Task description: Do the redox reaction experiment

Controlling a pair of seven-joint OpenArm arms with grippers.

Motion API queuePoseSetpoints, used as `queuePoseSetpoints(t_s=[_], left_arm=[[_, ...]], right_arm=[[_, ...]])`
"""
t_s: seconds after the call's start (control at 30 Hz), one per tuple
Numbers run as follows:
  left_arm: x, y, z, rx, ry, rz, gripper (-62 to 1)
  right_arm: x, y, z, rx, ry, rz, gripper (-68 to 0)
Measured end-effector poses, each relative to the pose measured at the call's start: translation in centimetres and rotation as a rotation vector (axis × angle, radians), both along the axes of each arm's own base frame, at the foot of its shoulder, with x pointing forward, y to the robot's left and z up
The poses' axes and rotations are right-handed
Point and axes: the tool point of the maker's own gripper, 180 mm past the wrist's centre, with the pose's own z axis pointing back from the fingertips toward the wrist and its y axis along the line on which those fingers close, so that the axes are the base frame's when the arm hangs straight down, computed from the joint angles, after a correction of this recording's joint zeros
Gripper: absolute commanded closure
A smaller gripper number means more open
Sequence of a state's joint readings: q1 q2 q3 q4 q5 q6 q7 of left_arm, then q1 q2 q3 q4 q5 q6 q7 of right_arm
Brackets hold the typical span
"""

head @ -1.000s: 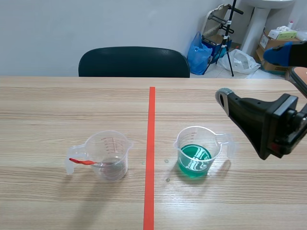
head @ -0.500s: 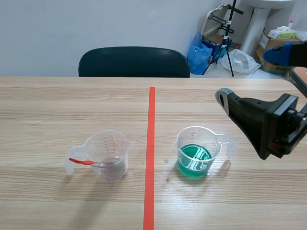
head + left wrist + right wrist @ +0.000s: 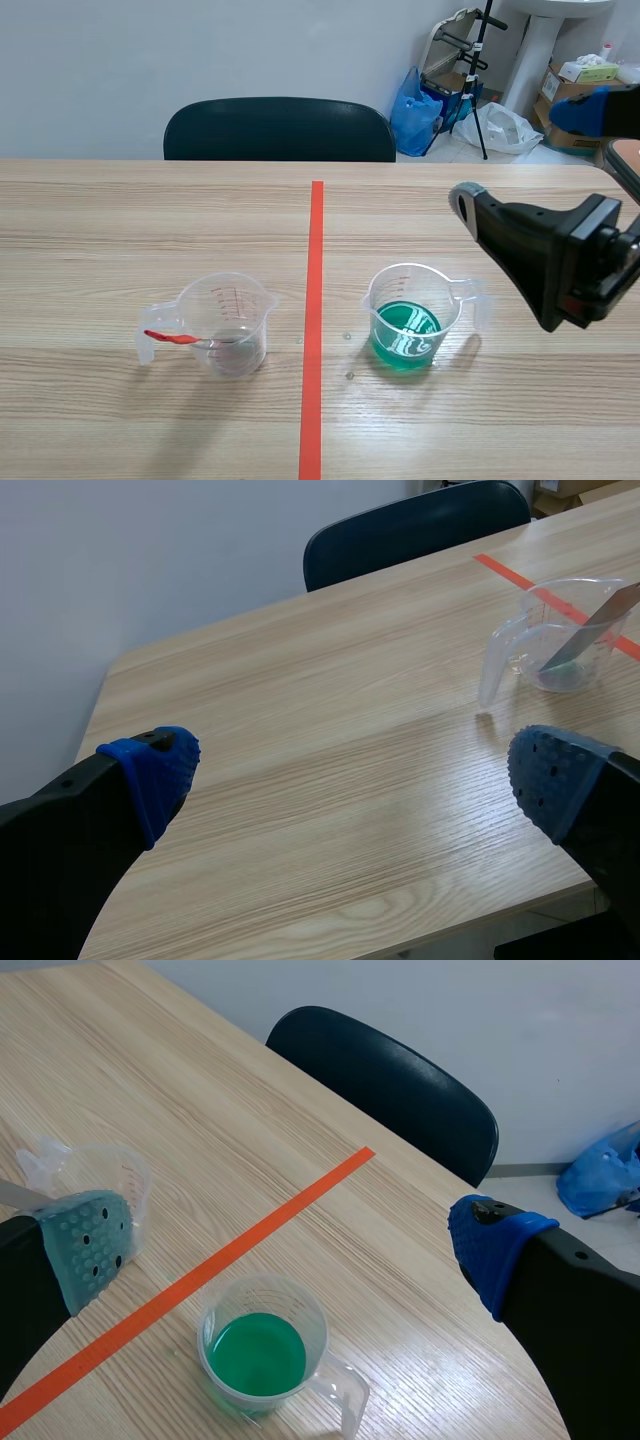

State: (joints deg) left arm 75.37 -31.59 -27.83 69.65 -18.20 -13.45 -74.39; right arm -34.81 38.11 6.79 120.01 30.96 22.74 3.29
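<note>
On the wooden table (image 3: 120,230) the cup of green liquid (image 3: 410,315) stood upright, handle toward the right gripper (image 3: 290,1240), which hung wide open and empty near it, while the left gripper (image 3: 350,770), also open and empty, lay well apart from it, past the spoon cup (image 3: 228,322).

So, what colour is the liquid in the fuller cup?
Green liquid, clearest in the right wrist view.

clear cup (image 3: 110,1165) half hidden behind right gripper (image 3: 292,1240), its markings unreadable
</note>
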Motion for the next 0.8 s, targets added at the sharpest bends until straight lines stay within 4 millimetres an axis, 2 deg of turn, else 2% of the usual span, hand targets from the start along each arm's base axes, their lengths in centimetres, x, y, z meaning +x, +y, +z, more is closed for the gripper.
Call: queuePoseSetpoints(t_s=[0.2,0.33,0.53,0.8], left_arm=[[0.0,0.0,-0.1,0.001,0.003,0.001,-62.3],[0.0,0.0,-0.1,0.001,0.004,0.001,-62.3],[0.0,0.0,-0.1,0.001,0.004,0.001,-62.3],[0.0,0.0,-0.1,0.003,0.003,0.001,-62.3]], right_arm=[[0.4,0.5,0.7,-0.002,-0.024,0.022,-67.9],[-0.6,2.9,-0.4,-0.014,0.006,0.138,-67.9],[-0.5,4.9,-3.1,-0.063,0.037,0.237,-67.9],[-1.8,9.6,-5.2,-0.077,0.005,0.458,-67.9]])
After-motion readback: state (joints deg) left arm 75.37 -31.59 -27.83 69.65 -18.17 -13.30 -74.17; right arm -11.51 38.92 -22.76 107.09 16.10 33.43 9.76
